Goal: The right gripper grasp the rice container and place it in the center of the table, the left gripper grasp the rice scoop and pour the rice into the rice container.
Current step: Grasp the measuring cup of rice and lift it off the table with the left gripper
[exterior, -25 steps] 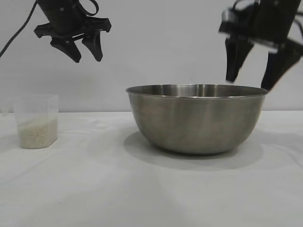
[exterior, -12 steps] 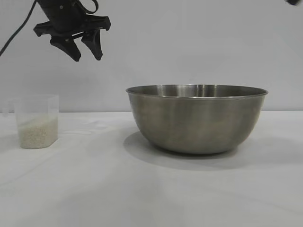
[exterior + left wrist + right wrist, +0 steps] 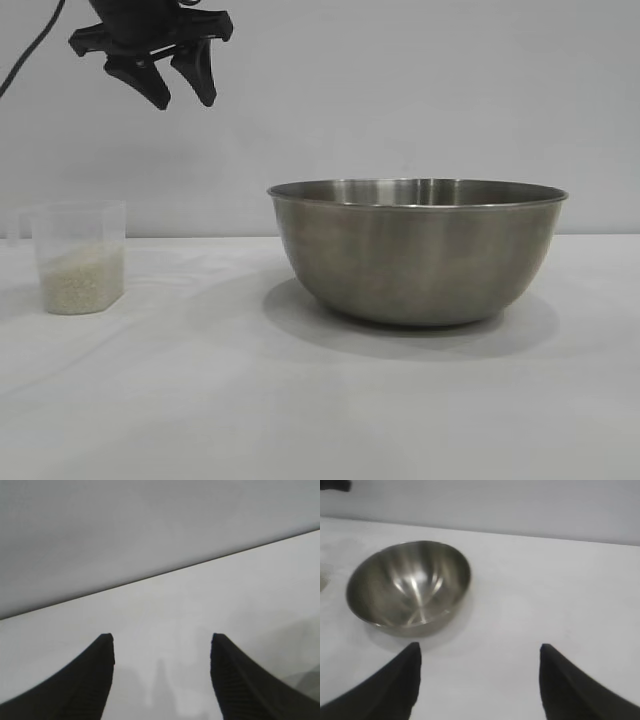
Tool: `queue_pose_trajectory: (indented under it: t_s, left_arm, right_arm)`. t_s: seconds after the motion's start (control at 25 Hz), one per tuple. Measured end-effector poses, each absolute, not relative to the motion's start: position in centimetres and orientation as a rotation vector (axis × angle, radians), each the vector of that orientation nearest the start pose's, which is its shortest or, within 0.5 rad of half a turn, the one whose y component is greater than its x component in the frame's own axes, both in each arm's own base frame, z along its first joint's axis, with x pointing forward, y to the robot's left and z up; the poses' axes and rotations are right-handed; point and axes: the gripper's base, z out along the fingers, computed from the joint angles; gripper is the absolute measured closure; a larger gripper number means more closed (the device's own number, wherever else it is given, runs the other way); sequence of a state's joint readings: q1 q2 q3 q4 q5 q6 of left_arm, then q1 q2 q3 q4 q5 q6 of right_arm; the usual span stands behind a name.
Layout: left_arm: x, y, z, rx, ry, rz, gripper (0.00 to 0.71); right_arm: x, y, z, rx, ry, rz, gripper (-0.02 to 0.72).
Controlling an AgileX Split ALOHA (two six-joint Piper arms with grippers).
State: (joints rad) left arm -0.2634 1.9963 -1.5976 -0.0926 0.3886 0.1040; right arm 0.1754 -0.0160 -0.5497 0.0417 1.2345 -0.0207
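Stage shown: container placed, scoop not yet taken. The rice container (image 3: 417, 250), a large stainless-steel bowl, is seen standing upright near the middle of the tabletop (image 3: 320, 400), its mouth directed straight up; being round, it has no long axis. It is judged rigid, smooth and slippery, best held at the thin rolled rim. The rice scoop (image 3: 80, 257), a clear plastic cup, is set upright at far left, well apart from the bowl, its long axis vertical and its mouth upward, with rice (image 3: 82, 280) filling its lower part. It is judged light, thin-walled and easily tipped; a grasp across the side walls above the grain level is indicated. The left gripper (image 3: 180, 88) hangs high above the scoop, fingers apart and empty. The right gripper (image 3: 477, 680) is seen only from its own wrist, back from the bowl, fingers spread and empty.
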Motion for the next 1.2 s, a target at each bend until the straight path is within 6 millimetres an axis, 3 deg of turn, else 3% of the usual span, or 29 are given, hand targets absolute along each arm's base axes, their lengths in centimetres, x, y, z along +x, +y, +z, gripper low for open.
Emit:
queue_pose_trajectory:
  t_s: [0.56, 0.72, 0.84, 1.2]
  left_arm:
    - [44.7, -12.3, 25.6, 0.369, 2.245, -0.139, 0.340]
    - [43.5, -11.9, 26.5, 0.364, 2.215, -0.137, 0.340]
    - [41.4, -11.3, 26.6, 0.351, 2.167, -0.136, 0.340]
    - [31.3, -8.4, 27.2, 0.297, 1.900, -0.132, 0.340]
  right_arm:
    - [-1.1, 0.4, 26.8, -0.291, 2.104, 0.133, 0.253]
    - [-1.1, 0.4, 26.8, -0.291, 2.104, 0.133, 0.253]
    - [-1.1, 0.4, 26.8, -0.291, 2.104, 0.133, 0.253]
    - [-1.1, 0.4, 26.8, -0.291, 2.104, 0.133, 0.253]
